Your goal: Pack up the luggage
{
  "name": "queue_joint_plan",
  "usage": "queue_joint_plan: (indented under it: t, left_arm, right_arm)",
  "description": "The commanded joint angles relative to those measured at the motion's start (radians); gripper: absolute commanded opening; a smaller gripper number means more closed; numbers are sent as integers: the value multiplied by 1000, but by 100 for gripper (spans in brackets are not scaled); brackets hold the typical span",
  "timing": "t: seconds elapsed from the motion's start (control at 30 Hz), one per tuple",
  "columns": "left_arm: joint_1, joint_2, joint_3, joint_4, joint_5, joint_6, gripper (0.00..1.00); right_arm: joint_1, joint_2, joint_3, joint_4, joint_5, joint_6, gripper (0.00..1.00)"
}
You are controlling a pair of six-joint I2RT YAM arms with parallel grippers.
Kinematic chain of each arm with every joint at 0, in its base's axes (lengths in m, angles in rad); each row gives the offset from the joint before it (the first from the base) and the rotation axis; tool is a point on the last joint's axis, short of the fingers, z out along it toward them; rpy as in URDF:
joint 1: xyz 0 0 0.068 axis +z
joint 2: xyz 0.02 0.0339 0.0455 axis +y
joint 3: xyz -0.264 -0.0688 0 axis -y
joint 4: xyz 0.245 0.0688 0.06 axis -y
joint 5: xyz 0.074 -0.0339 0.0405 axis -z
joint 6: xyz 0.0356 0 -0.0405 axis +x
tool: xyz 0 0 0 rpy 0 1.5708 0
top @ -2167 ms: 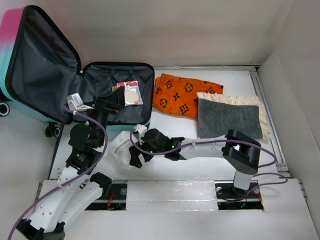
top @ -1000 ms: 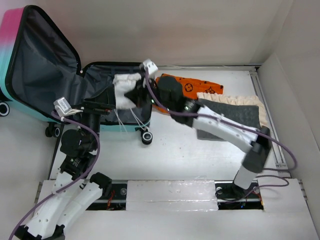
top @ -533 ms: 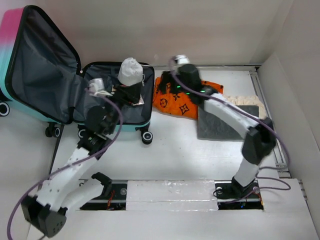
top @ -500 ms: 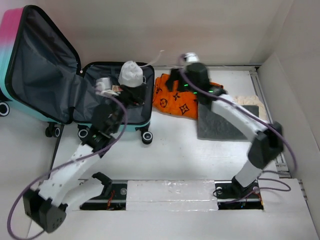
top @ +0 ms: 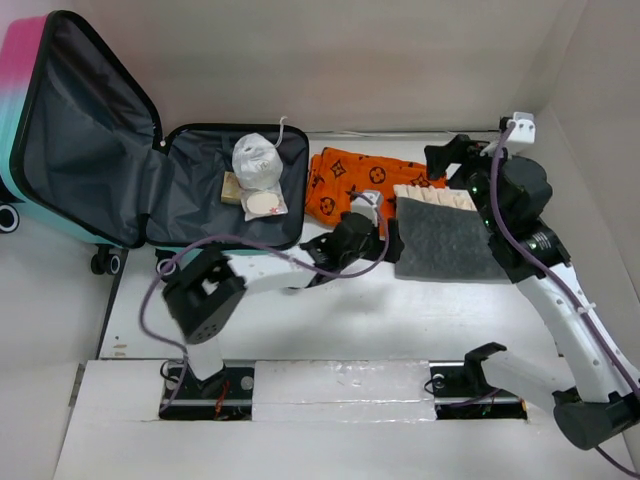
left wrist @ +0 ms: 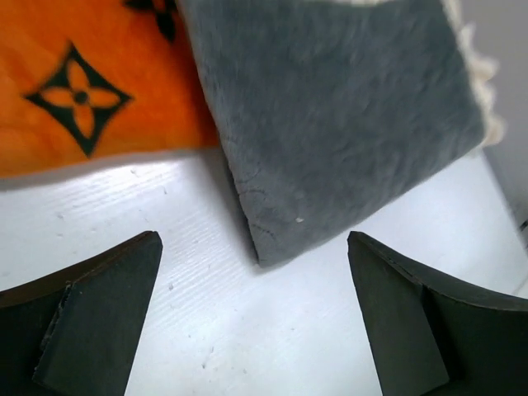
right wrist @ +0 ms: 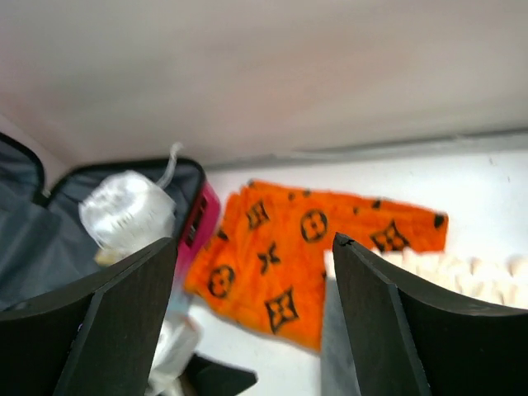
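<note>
The small hard-shell child's suitcase with a pink-to-teal shell and dark grey lining (top: 85, 130) lies open at the far left of the white table (top: 400, 310). Its lid stands tilted back past the table's left edge and its shallow base lies flat. A white bundled pouch (top: 255, 155) and a few small flat packets rest inside the base.

It probably handles as a stiff, light thing. The glossy shell looks slippery, and the black-and-white wheels (top: 101, 262) may let it roll if pushed sideways. The black trim along the lid's free edge seems the best place to take hold for closing. The lining is soft and would give no purchase.

The left hand (left wrist: 254, 247) hangs with its fingers apart and empty, low over the near corner of a grey plush cloth (left wrist: 346, 115). That cloth lies beside an orange cloth with black monogram flowers (left wrist: 74, 91). The right hand (right wrist: 254, 241) is raised at the far right, fingers apart and holding nothing, and faces the suitcase.
</note>
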Motion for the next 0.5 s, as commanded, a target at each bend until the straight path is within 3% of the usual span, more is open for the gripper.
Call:
queue_joint_plan:
  t: [0.0,0.47]
  left_arm:
    - [13,123,122,1,121,-16,93]
    - [53,507,400,-36,323,-64,90]
  right_arm:
    - [-11,-2,-37,-35,-3,-17,82]
    - [-11,-21,-103,-14,-58,-17,82]
